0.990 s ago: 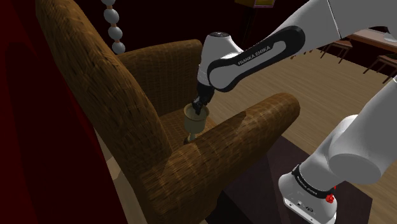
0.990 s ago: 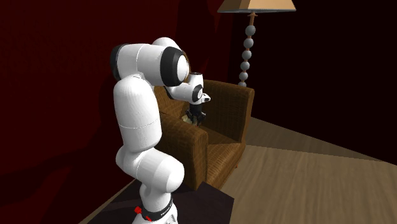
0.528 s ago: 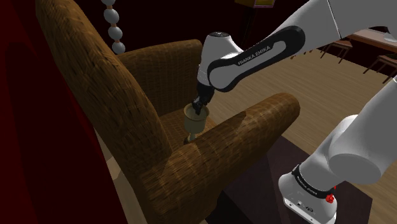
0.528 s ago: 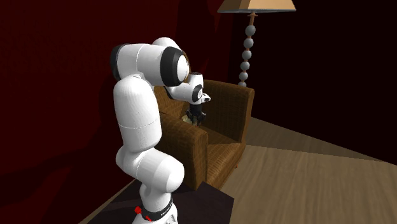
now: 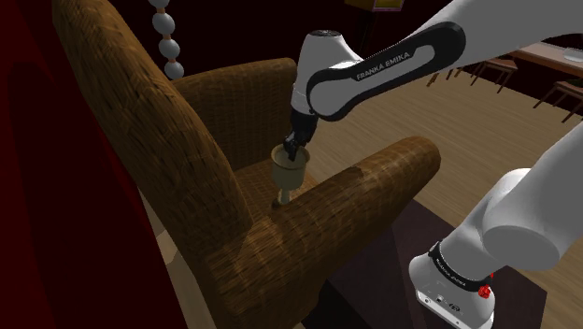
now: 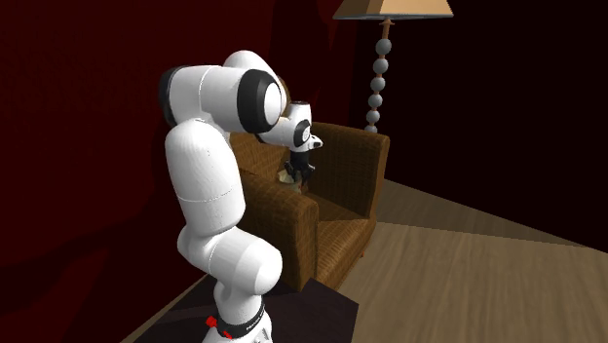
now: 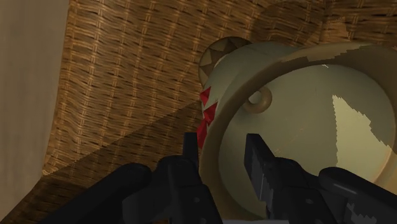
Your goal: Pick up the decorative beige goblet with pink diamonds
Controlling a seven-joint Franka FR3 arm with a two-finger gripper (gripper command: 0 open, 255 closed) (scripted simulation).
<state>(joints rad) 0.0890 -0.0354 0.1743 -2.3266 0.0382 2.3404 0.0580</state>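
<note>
Shoulder view: my gripper (image 5: 291,150) clamped on rim of beige goblet (image 5: 288,171). Goblet upright over armchair (image 5: 187,168) seat, foot hidden behind near armrest.
Second exterior view: gripper and goblet above seat; lamp (image 6: 380,58) behind chair.
Wrist view: 1 finger (image 7: 189,149) outside cup wall, 1 inside, wall pinched. Red diamonds (image 7: 204,114) on outside.

The armchair (image 5: 177,168) is rough woven wicker, the goblet (image 7: 299,83) smooth matt beige with red diamonds, the floor (image 5: 472,140) planked wood, the arm (image 5: 523,215) smooth, glossy white.
</note>
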